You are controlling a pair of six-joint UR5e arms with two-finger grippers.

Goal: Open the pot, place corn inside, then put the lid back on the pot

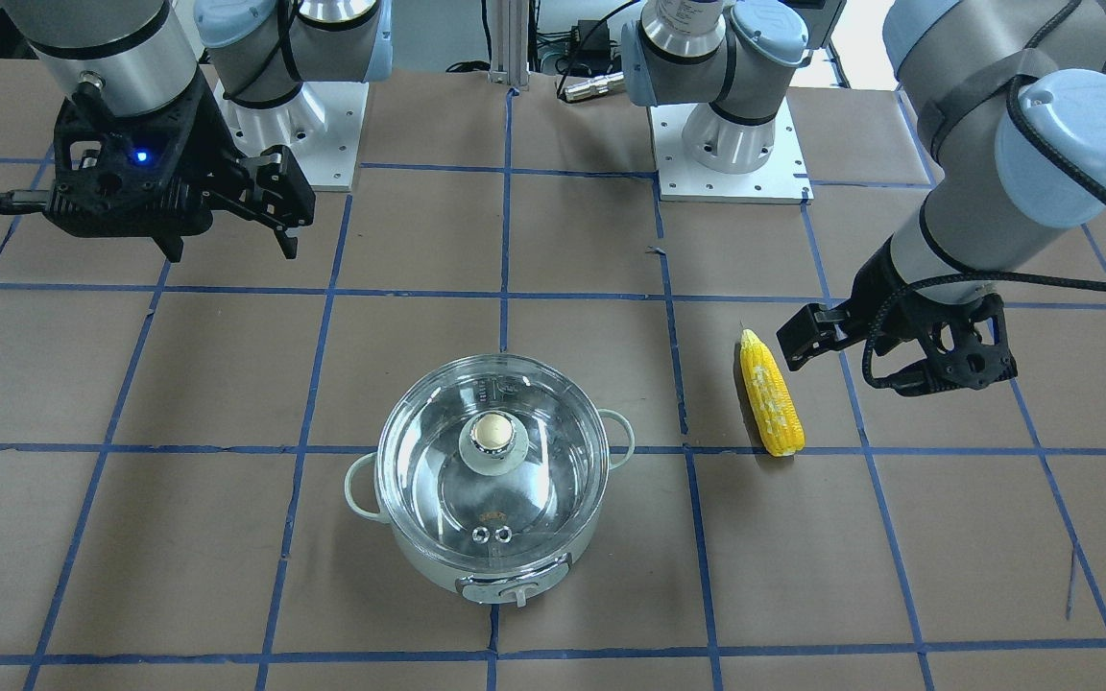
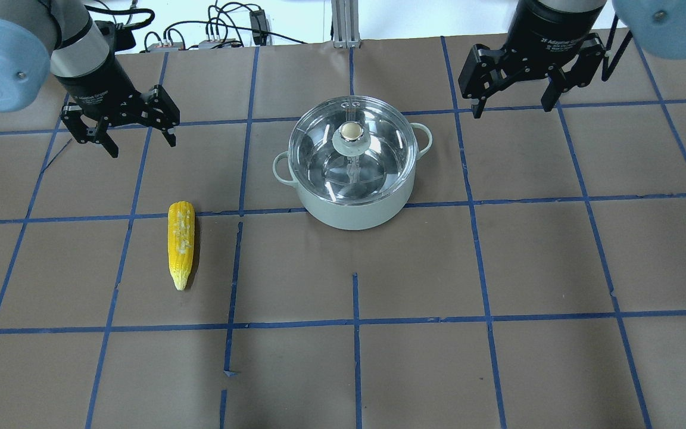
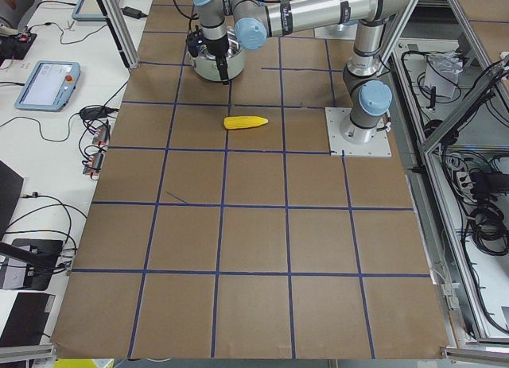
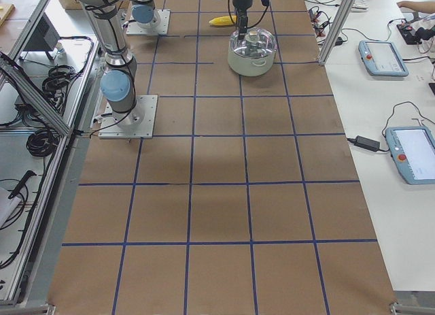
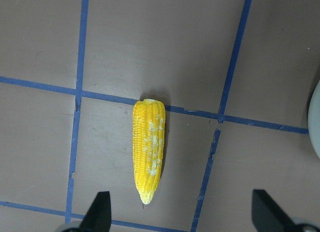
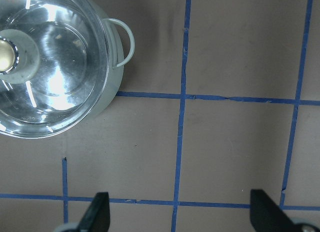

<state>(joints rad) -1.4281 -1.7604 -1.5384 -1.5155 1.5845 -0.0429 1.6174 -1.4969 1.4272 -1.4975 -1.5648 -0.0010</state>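
The table [image 2: 498, 369], covered in brown paper with a grid of blue tape lines, fills nearly the whole overhead view. The left arm [image 2: 75, 42] enters at the upper left corner of that view and the right arm [image 2: 557, 24] at the upper right.

The left gripper [image 2: 140, 140] hangs in the upper left of the overhead view with its jaws spread wide and nothing between them. In the left wrist view its fingertips [image 5: 100, 214] sit at the bottom corners, far apart. The right gripper [image 2: 513, 107] hangs in the upper right, likewise spread wide and empty, well to the right of the pot [image 2: 355, 208].

The pale mint-white pot stands upright on the table in the upper middle of the overhead view, a loop handle on each side. The clear glass lid [image 2: 379, 161] sits on it, covering the rim.

The corn [image 2: 180, 241] lies flat on the table at centre left of the overhead view. It is well apart from the pot, lower in the frame than the left gripper, with its tapered tip toward the bottom edge.

The lid's cream-topped knob [image 2: 351, 131] stands at its centre. In the front-facing view the control knob [image 1: 515, 597] shows low on the pot's wall, with two small vent rings [image 1: 492, 536] just above it.
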